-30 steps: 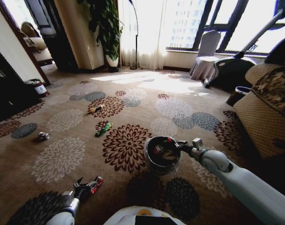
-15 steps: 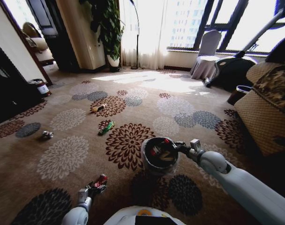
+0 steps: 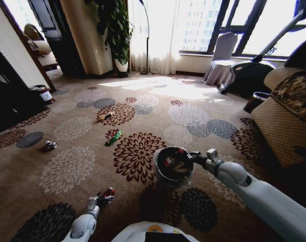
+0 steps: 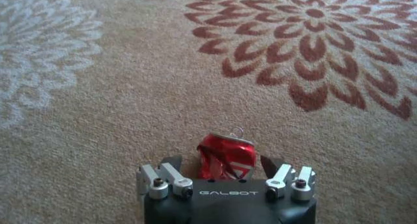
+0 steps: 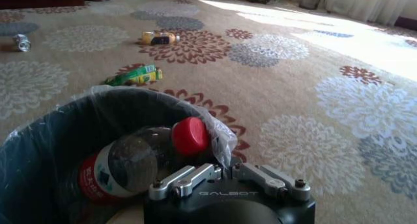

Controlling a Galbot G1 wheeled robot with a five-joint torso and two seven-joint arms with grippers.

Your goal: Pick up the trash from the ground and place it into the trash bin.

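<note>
The left gripper (image 3: pixel 106 195), fingers closing on a crushed red can (image 4: pixel 225 156), has drawn back toward the robot. The right gripper (image 5: pixel 225 171) pinches the trash bin (image 3: pixel 173 165) rim, so the drop looks near.

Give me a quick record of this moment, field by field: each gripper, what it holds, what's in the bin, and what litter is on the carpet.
left gripper: closing on crushed red can, low over the carpet
right gripper: shut on trash bin rim, bin held up
bin contents: bottle with red cap
litter on carpet: green packet; yellow bottle; small silver can
</note>
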